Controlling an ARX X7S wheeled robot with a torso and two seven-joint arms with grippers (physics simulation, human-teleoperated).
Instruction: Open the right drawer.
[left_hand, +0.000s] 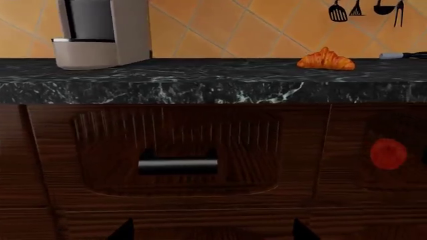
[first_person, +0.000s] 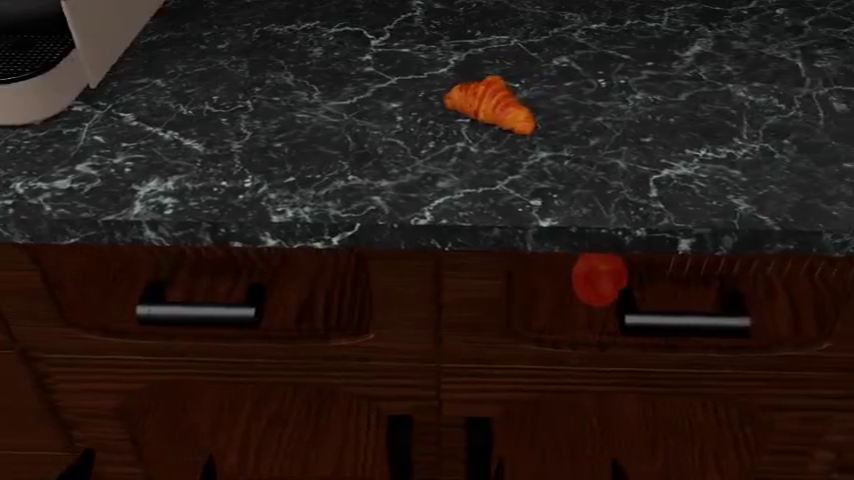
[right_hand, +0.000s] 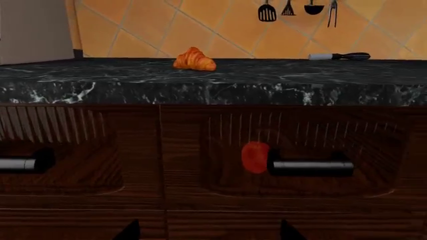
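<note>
The right drawer (first_person: 787, 300) is a dark reddish-brown wood front under the counter, with a red round spot (first_person: 599, 278) and a grey bar handle (first_person: 686, 322). In the right wrist view the drawer (right_hand: 373, 135) is shut, with its spot (right_hand: 254, 157) just beside the handle (right_hand: 310, 167). My right gripper (right_hand: 209, 233) is open and empty, apart from the front and below the handle. My left gripper (left_hand: 213, 233) is open and empty, facing the like left drawer (left_hand: 100, 150) without a spot, below its handle (left_hand: 177, 165). Only the fingertips of both grippers show.
A black marble counter (first_person: 267, 150) overhangs the drawers. On it lie a croissant (first_person: 490, 104) and, at the far left, a white coffee machine (first_person: 54, 60). Vertical black door handles (first_person: 398, 440) show below the drawers. Utensils hang on the orange tiled wall (right_hand: 200, 25).
</note>
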